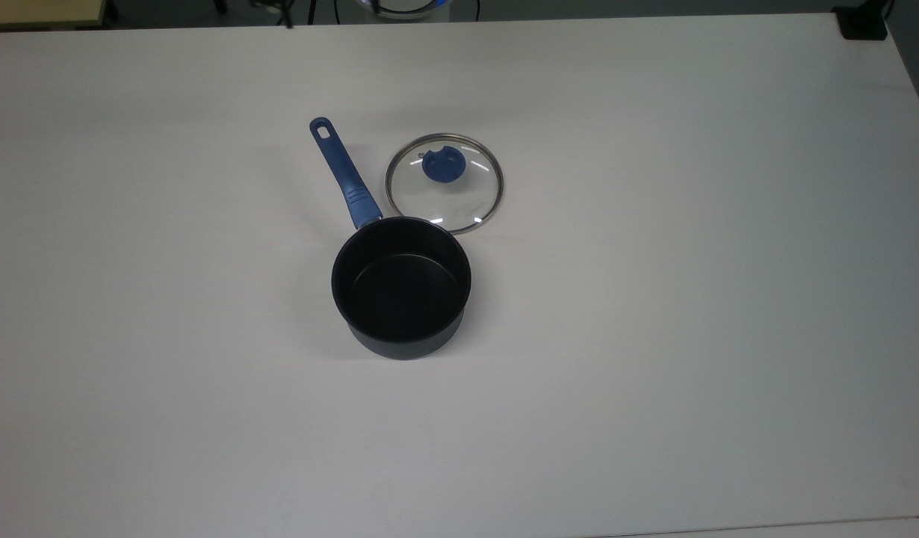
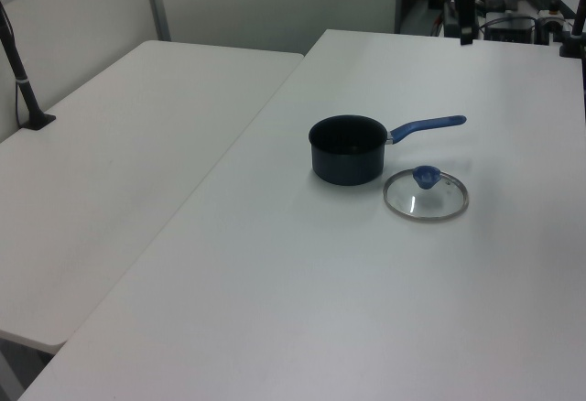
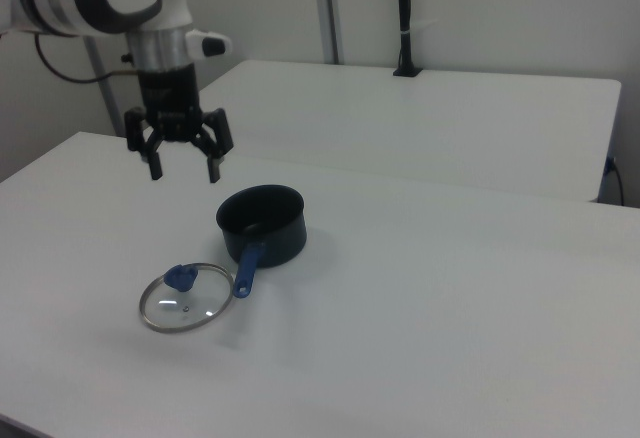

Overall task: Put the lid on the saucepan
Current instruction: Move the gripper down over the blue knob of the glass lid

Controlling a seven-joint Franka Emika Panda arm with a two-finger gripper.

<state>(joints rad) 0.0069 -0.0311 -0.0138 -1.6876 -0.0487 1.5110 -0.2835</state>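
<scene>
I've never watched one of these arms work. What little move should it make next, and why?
Probably bring the gripper down over the blue knob of the lid. The lid lies flat on the table beside the saucepan, not on it, and the gripper hangs open in the air above, holding nothing, so it must take the lid first.

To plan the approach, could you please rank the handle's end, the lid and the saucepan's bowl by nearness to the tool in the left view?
1. Handle's end, pointing toward the tool.
2. Lid, flat beside the handle.
3. Saucepan's bowl, farthest from the tool.
</scene>
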